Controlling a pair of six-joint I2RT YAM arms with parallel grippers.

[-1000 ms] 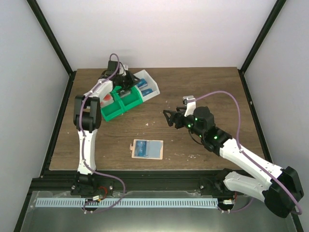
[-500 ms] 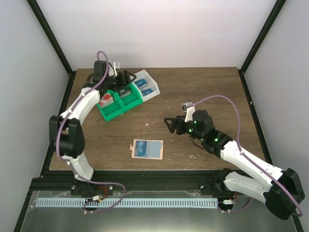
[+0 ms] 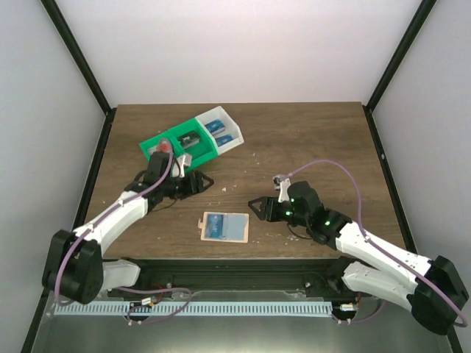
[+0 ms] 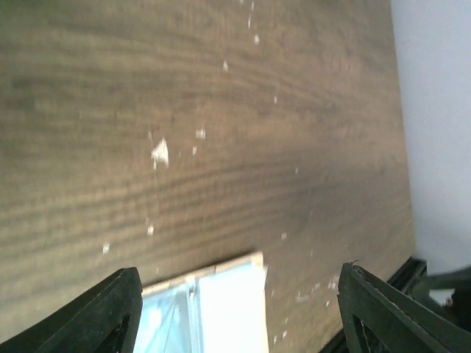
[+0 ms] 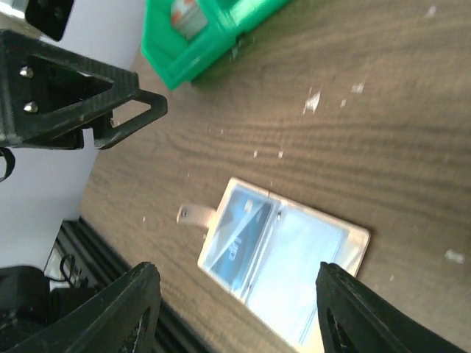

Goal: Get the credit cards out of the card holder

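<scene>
While both pincers (image 3: 208, 179) (image 3: 254, 207) gape empty, card holder (image 3: 225, 226) between, green bin (image 3: 179, 143) behind

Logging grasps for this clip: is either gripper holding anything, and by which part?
Nothing held. Both left gripper and right gripper are open, apart from the card holder.

No readable text, brand, number or sign appears in any view. The blue card (image 5: 239, 234) inside the open card holder (image 5: 324, 265), at about six o'clock on the table (image 3: 309, 140), carries faint light markings too blurred to make out.
</scene>
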